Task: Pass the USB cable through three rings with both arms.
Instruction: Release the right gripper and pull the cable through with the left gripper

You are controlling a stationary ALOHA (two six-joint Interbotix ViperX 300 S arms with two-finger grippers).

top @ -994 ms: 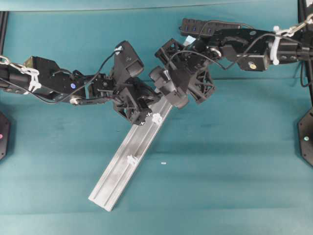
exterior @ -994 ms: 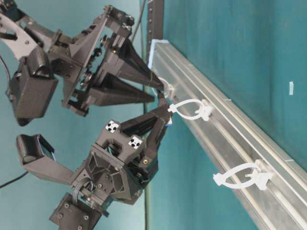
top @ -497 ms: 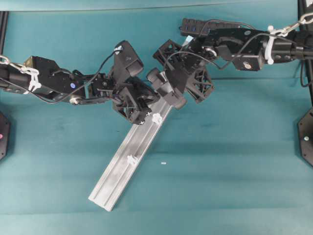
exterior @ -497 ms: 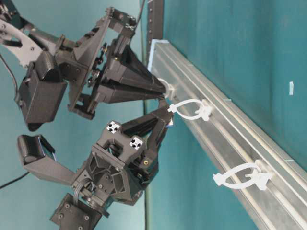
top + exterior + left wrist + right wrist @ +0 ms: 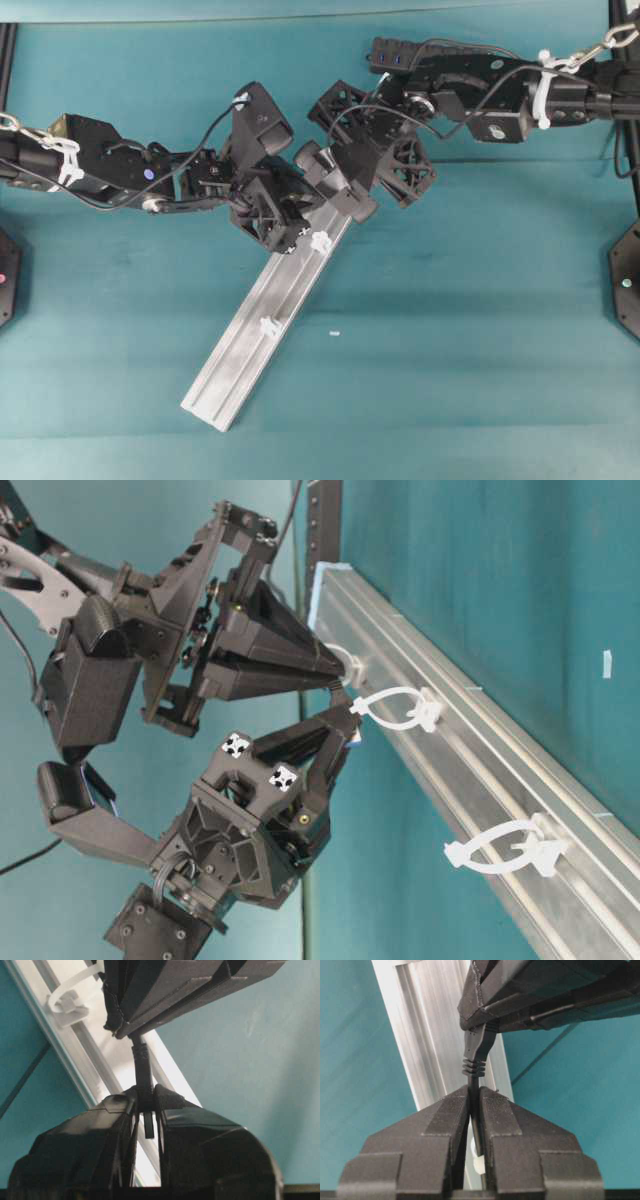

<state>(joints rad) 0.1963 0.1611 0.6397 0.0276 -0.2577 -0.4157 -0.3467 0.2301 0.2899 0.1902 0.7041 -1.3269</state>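
Cable: the thin black USB cable (image 5: 472, 1067) with its slim moulded plug sits between the two grippers, at the upper end of the rail, close by the far ring.
Left gripper: the black truss-patterned left gripper (image 5: 145, 1105) has its fingers (image 5: 117, 1110) clamped on the plug end; the tip shows in the slot between them.
Right gripper: the black right gripper (image 5: 474, 1095) has its fingers (image 5: 451, 1107) pressed together on the cord just behind the ribbed strain relief.
Handling (judged): the cord looks light and limp, so it will sag and snake wherever it is unsupported. The plug and ribbed collar look stiff, the only parts that can be aimed.
Where to hold (judged): on the plug body or collar for steering through a loop; a grip further back on bare cord would let the tip droop.
Slip (judged): the smooth jacket may slide in a light pinch; the ribs give purchase.
Rings: whitish translucent plastic loop clips (image 5: 395, 708) (image 5: 505, 848), thin and springy-looking, standing off the rail; a hard push might bend them.
Rail: long silver grooved aluminium rail (image 5: 245, 340), brushed and rigid, lying diagonally.
Table: teal table (image 5: 470, 330), matte.
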